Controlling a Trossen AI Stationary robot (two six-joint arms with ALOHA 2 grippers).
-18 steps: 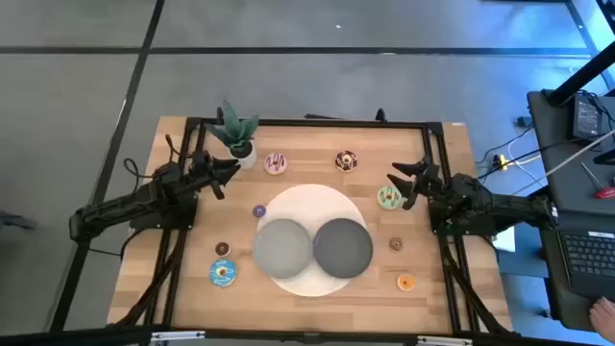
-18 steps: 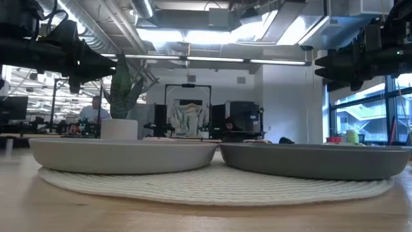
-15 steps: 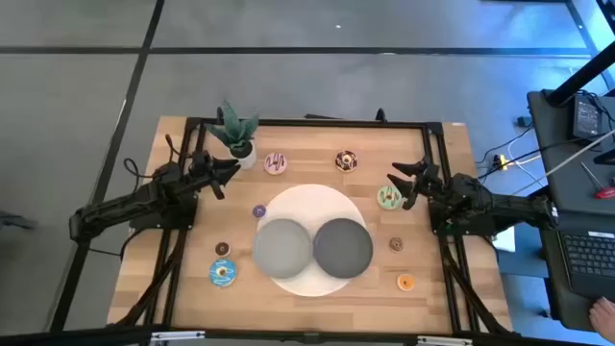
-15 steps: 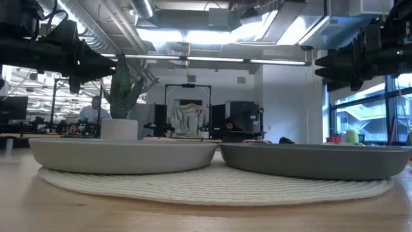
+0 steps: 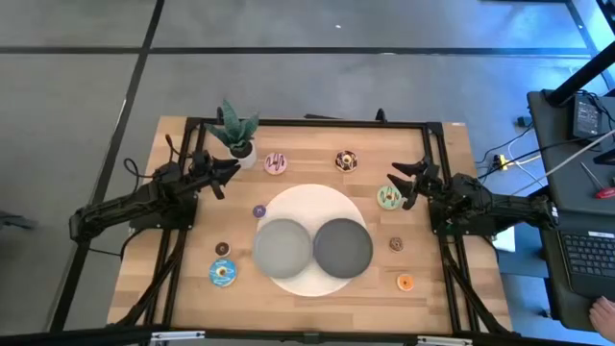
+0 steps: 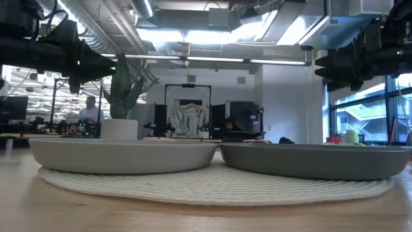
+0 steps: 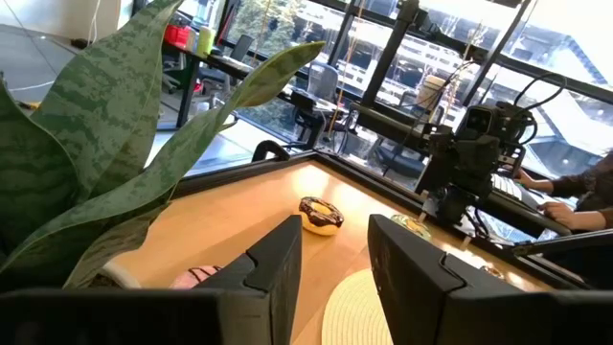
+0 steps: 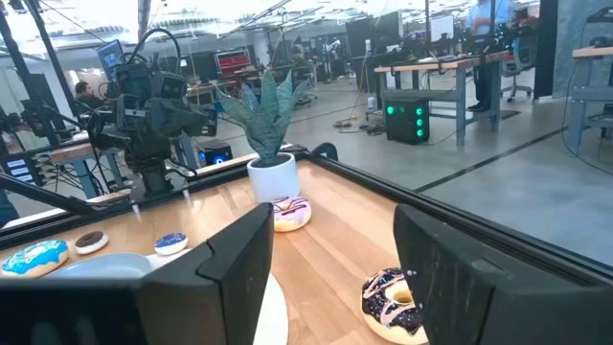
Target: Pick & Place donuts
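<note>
Grey floor surrounds a wooden worktop [image 5: 432,154] seen from above, with two grey plates [image 5: 313,246] on a pale mat at its middle, both bare. Eight donuts [image 5: 389,198] lie scattered round the mat: pink and chocolate toward the far edge, mint beside the right edge, blue near the front-left corner, small ones between. These look like light, stiff toy rings, probably slick; pinching across one side of the ring, one finger through the hole, seems the surest hold. The right gripper [image 5: 407,184] hovers with fingers spread, just beside the mint donut. The left gripper [image 5: 219,173] waits near the potted plant [image 5: 235,135], the pink donut [image 5: 276,163] a little beyond it.

Level with the tabletop, both arms hang above the plates; no donut shows.

Past the left wrist's spread fingers, the chocolate donut [image 7: 321,215] lies well ahead.

Past the right wrist's parted fingers, the chocolate donut sits close, pink farther off by the plant pot.
</note>
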